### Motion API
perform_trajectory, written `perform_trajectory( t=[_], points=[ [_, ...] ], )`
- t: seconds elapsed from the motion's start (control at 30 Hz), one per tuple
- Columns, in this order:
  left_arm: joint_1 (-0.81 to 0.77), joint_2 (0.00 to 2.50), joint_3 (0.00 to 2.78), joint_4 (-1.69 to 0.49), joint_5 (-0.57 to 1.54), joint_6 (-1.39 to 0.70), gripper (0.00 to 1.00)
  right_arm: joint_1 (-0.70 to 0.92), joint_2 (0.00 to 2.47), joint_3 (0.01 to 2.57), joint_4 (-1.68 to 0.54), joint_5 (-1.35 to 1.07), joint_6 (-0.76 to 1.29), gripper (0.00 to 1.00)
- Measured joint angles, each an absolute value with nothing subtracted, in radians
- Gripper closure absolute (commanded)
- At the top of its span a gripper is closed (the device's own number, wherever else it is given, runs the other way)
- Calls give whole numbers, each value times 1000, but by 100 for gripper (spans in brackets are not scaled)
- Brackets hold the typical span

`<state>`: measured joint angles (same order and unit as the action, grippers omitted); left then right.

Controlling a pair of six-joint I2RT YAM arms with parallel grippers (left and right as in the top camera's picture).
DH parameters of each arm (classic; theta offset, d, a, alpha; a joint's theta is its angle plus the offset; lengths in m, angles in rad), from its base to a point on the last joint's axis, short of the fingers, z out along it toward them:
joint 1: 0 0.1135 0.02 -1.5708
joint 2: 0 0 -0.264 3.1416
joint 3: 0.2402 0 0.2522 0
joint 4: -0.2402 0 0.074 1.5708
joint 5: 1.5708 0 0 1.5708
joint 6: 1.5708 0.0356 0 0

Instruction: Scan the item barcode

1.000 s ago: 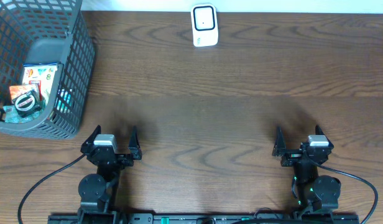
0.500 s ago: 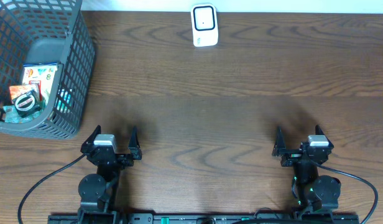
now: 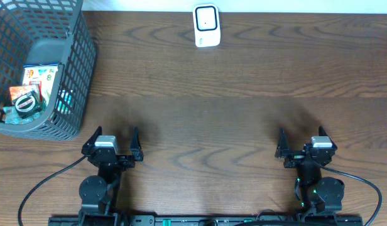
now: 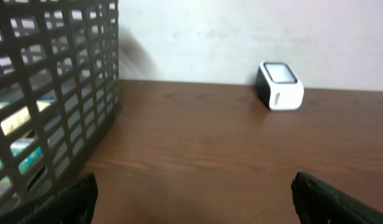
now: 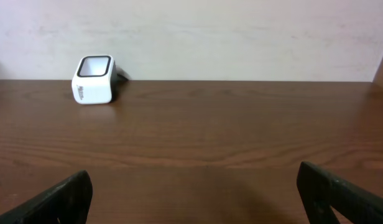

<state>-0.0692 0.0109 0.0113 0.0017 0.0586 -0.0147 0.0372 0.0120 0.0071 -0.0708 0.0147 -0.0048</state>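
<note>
A white barcode scanner [image 3: 206, 26] with a dark window stands at the table's far edge, also seen in the left wrist view [image 4: 280, 86] and the right wrist view [image 5: 94, 79]. Several packaged items [image 3: 31, 93] lie inside a grey mesh basket [image 3: 71, 75] at the far left; the basket wall [image 4: 48, 93] fills the left of the left wrist view. My left gripper [image 3: 112, 136] rests open near the front edge, with nothing between its fingers [image 4: 67, 200]. My right gripper [image 3: 301, 135] also stands open and empty at the front right, its fingertips [image 5: 58, 200] wide apart.
Dark wooden tabletop [image 3: 231, 107] stretches between the grippers and the scanner. A pale wall [image 5: 241, 37] rises behind the table's far edge. Black cables [image 3: 43, 188] run from the arm bases at the front.
</note>
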Motion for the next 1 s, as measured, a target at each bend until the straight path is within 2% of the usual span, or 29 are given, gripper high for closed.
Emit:
perform_trajectory(
  t=[0.73, 0.9, 1.0],
  points=[
    [-69, 12, 6, 860, 234, -23, 2, 38, 12, 7, -71, 14, -4, 1],
    [-69, 68, 38, 883, 233, 4, 2, 37, 12, 7, -71, 14, -5, 1],
    [-69, 159, 142, 749, 238, 10, 2, 38, 12, 7, -71, 15, -4, 1]
  ],
)
